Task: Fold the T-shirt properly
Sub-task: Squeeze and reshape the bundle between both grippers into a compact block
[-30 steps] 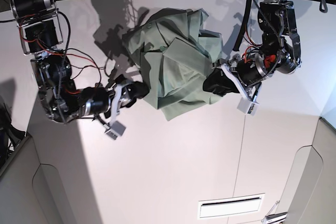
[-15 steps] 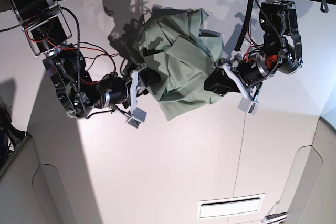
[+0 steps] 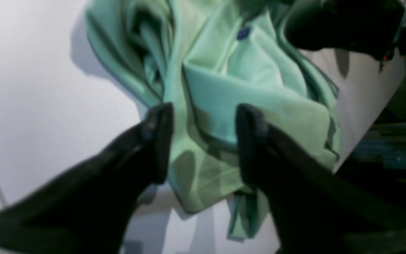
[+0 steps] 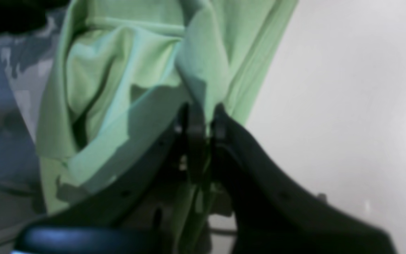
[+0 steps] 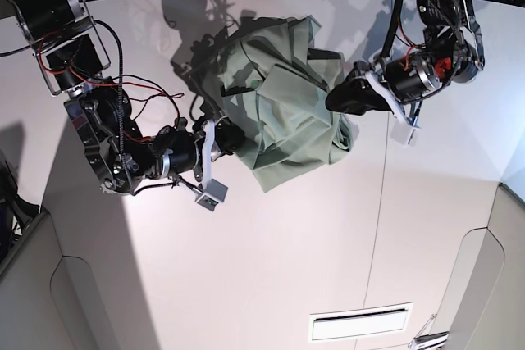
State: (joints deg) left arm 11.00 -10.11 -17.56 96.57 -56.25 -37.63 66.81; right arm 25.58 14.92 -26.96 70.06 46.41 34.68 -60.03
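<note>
Base view is showing the T-shirt [image 5: 283, 112] lying bunched on the white tabletop [image 5: 271, 260], between the two arms. A fold of cloth is being clamped by the right pincer [image 4: 201, 120], its jaws pressed together on it. The left pincer [image 3: 203, 141] is being held apart over the crumpled cloth, nothing gripped. Spreading is judged to be in hand; next, a second edge is probably needing to be gripped and pulled flat.

The right claw [image 4: 201, 123] has advanced and clamped onto the T-shirt [image 5: 283, 112] edge; the left claw [image 3: 203, 141] has stayed part open over the cloth.
</note>
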